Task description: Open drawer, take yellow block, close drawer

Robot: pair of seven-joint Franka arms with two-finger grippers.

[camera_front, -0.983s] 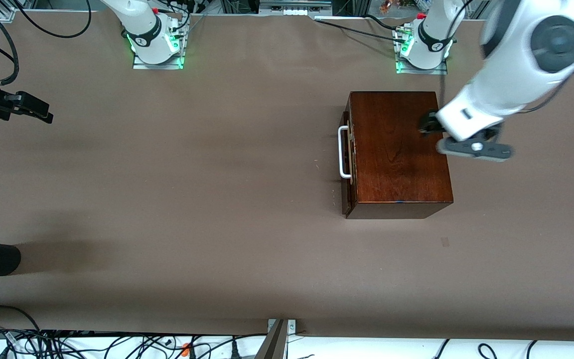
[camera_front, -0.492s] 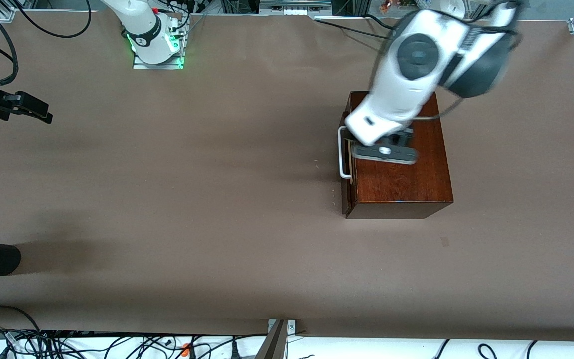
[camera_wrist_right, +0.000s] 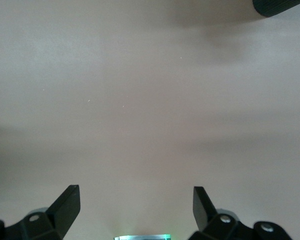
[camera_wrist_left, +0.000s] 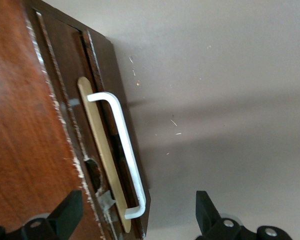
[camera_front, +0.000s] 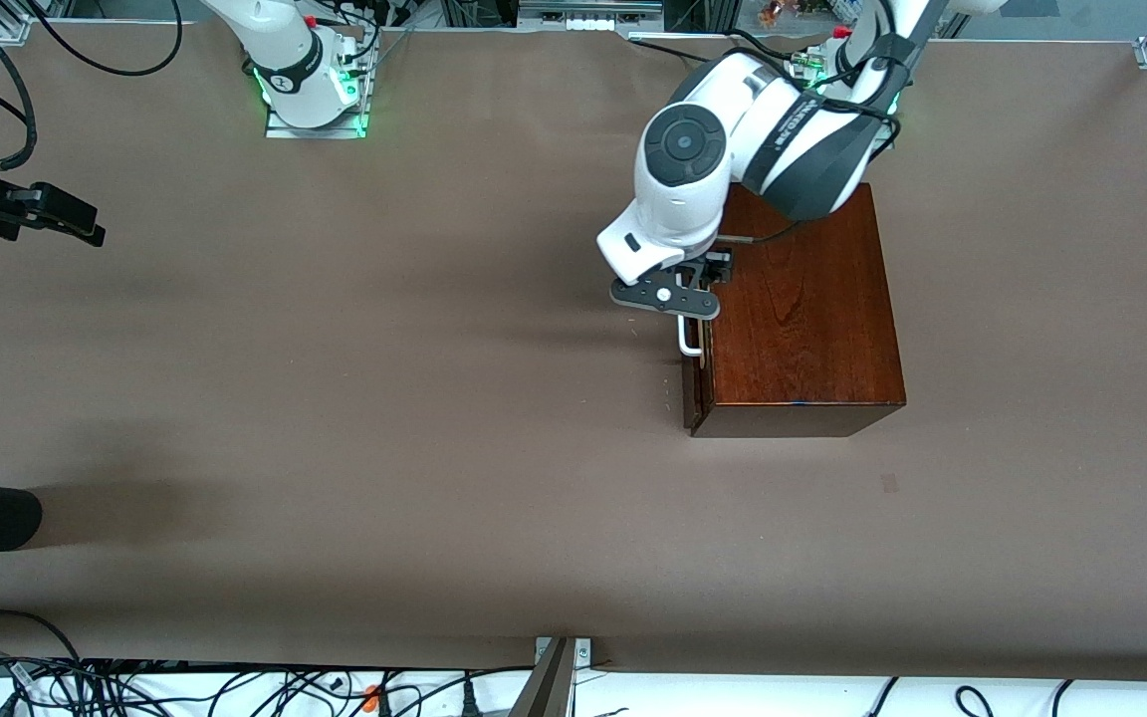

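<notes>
Right gripper [camera_front: 86, 231] waits over bare table [camera_front: 384, 398] at the right arm's end, cut by the frame edge; fingers spread wide, empty. Left gripper [camera_front: 678, 299] over the drawer [camera_front: 691, 383] handle [camera_wrist_left: 121, 150], fingers wide apart, holding nothing, hiding most of it. Drawer shut in wooden box [camera_front: 802, 319]; yellow block unseen.

Left gripper [camera_front: 685, 299] over drawer [camera_front: 693, 339] handle [camera_front: 685, 344]
</notes>
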